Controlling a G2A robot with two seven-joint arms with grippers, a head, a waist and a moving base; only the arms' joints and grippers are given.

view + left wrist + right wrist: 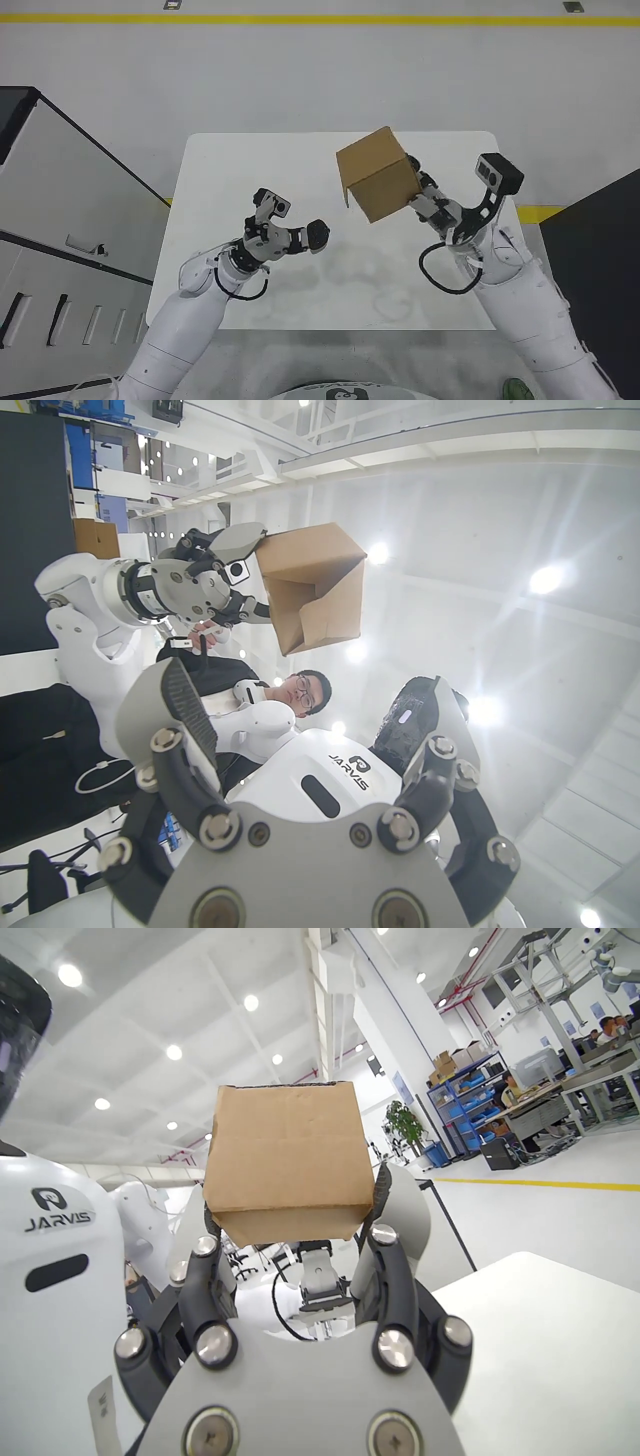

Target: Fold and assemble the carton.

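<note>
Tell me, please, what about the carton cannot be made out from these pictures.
Top view: the underside of the carton, hidden by its own upper faces.
Right wrist view: its far end, behind the near panel.
Left wrist view: its inside, behind a folded-in flap.

White glossy arm shells (190,310), dark joints. Black cable loop (445,275) at right wrist. Left gripper (300,685), right gripper (292,1203): grey plates, silver screws, black linkages, ribbed pads (187,705); one left pad possibly taped.
</note>
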